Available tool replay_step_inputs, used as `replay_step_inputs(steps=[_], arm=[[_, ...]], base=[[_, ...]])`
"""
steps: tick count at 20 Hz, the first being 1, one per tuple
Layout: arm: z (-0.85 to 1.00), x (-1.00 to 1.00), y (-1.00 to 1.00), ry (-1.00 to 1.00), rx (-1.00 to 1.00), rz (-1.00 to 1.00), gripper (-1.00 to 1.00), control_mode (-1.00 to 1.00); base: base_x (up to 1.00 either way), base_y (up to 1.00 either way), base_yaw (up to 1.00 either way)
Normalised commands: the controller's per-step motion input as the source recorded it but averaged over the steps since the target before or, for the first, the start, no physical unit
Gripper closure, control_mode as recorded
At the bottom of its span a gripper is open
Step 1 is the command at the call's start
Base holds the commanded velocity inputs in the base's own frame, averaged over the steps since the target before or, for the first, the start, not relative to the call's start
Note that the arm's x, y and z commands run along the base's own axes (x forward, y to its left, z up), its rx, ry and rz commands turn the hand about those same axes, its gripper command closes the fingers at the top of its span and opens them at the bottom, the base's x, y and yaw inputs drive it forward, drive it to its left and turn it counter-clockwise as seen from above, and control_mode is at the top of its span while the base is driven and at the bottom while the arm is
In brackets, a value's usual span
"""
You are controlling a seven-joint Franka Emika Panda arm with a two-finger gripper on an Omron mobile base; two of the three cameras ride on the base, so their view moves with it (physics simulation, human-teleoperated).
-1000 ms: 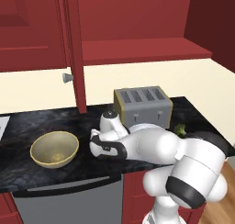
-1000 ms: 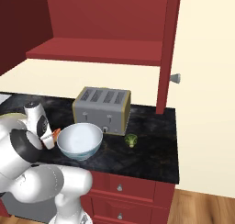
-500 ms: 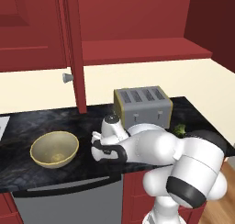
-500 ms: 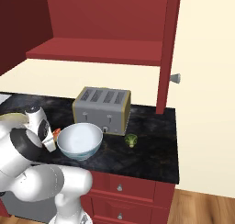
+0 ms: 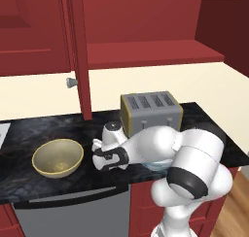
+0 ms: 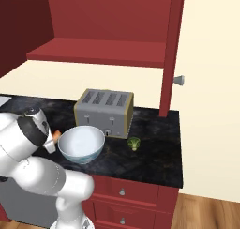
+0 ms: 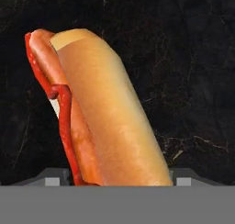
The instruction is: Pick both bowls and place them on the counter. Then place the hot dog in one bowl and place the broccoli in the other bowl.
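Note:
The hot dog lies on the black counter right under my hand, reddish sausage on the left of its tan bun. My gripper is low over it and open, one fingertip on each side of the bun's near end. From the left base view the gripper sits at counter level between the two bowls. The olive-tan bowl stands upright to its left. On the counter to its right the white bowl is upright, and the broccoli lies beyond it. An orange tip of the hot dog peeks out beside my hand.
A grey toaster stands behind the white bowl, at the back of the counter. A red cabinet door hangs open above the counter, with a red shelf at the wall. The counter's front edge runs just below my hand.
My hand has come down and slightly left, toward the hot dog on the counter. Both bowls and the broccoli stay where they were.

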Motion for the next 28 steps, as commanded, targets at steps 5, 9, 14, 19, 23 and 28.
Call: replay_step_inputs(steps=[5, 9, 14, 19, 23, 28], arm=[[-0.15, 0.02, 0.03, 0.01, -0.01, 0.0, 1.0, -1.0], [-0.01, -0.06, -0.13, 0.0, 0.02, 0.0, 1.0, -1.0], [0.15, -0.25, -0.5, -0.01, 0.07, 0.0, 1.0, -1.0], [0.36, -0.29, -0.43, -0.11, 0.09, 0.0, 1.0, -1.0], [0.6, -0.16, -0.01, -0.19, 0.14, 0.05, 1.0, -1.0], [0.38, -0.07, 0.06, -0.16, 0.19, 0.12, 1.0, -1.0]], base=[[0.0, 0.0, 0.0], [0.0, 0.0, 0.0], [0.0, 0.0, 0.0], [0.0, 0.0, 0.0], [0.0, 0.0, 0.0], [0.0, 0.0, 0.0]])
